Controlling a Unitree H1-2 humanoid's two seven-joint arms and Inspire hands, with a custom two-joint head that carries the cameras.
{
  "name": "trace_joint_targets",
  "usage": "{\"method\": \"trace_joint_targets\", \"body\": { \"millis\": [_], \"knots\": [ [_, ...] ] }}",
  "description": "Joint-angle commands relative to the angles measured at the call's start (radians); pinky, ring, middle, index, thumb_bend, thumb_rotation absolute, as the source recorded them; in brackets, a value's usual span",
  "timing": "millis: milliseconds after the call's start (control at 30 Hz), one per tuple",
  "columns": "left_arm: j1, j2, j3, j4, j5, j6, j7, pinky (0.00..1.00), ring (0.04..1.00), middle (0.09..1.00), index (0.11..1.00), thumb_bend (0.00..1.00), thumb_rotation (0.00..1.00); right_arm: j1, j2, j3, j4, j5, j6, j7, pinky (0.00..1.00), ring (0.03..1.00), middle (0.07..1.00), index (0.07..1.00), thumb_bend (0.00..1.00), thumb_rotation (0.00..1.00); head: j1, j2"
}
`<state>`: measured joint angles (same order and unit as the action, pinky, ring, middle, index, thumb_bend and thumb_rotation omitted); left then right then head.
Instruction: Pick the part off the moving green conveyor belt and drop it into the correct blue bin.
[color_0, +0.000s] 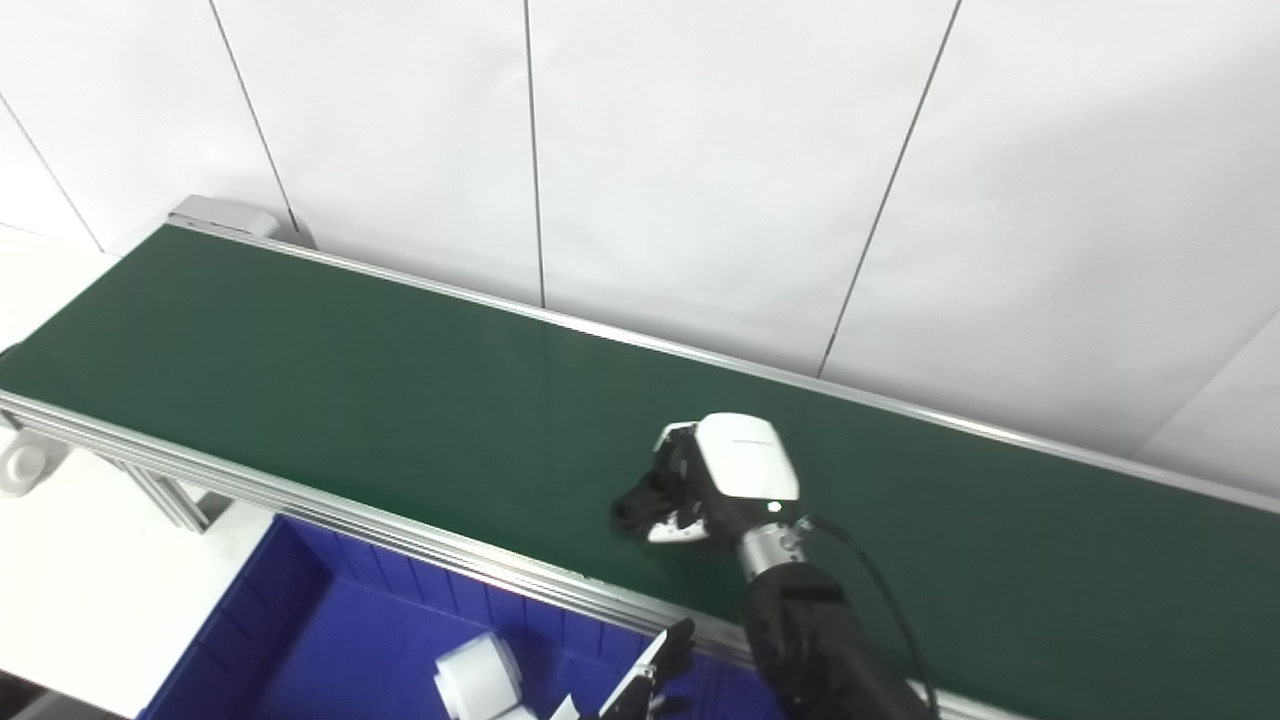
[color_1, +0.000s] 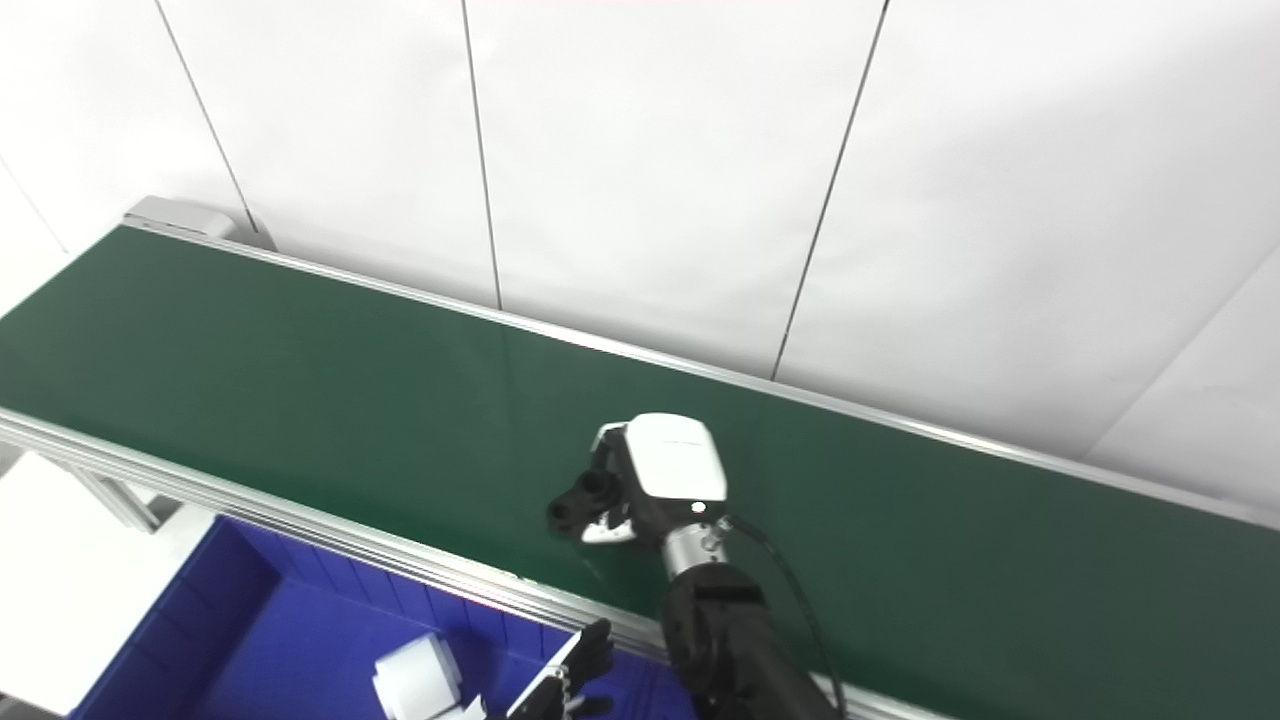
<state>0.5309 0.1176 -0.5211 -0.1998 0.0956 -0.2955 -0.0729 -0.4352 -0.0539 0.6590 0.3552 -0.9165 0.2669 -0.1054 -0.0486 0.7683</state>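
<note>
My right hand (color_0: 700, 485), white-backed with black fingers, hovers low over the middle of the green conveyor belt (color_0: 350, 380). Its fingers curl in toward the thumb, and no part shows between them. No loose part lies on the visible belt. Just the fingertips of my left hand (color_0: 650, 675) rise from the bottom edge, over the blue bin (color_0: 300, 600) that stands below the belt's near rail. Inside that bin lies a white cylindrical part (color_0: 480, 680).
The belt runs diagonally from upper left to lower right between aluminium rails (color_0: 300, 500). White wall panels (color_0: 700, 150) stand right behind it. A white surface (color_0: 80, 580) lies left of the bin, under the belt's frame.
</note>
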Motion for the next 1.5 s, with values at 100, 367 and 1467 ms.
{"method": "trace_joint_targets", "body": {
  "millis": [100,367,1467],
  "knots": [
    [-0.015,0.003,0.015,-0.050,-0.066,0.003,-0.050,0.94,1.000,1.000,1.000,0.87,0.78,-0.003,-0.008,-0.048,-0.224,-0.035,0.071,0.084,0.11,0.166,0.256,0.492,0.50,0.13,-0.106,0.055],
    [-0.020,0.056,0.145,-0.139,-0.149,0.090,-0.079,0.92,0.978,1.000,1.000,0.97,0.89,0.178,-0.087,-0.102,-0.580,-0.174,0.188,0.275,0.12,0.172,0.258,0.488,0.50,0.13,-0.370,0.160],
    [-0.068,0.123,0.349,-0.201,-0.339,0.256,-0.205,0.89,0.967,1.000,1.000,0.94,0.85,0.842,0.037,-0.298,-0.860,-0.682,0.128,0.679,0.18,0.271,0.474,0.489,0.53,0.00,-0.591,0.200]
  ]
}}
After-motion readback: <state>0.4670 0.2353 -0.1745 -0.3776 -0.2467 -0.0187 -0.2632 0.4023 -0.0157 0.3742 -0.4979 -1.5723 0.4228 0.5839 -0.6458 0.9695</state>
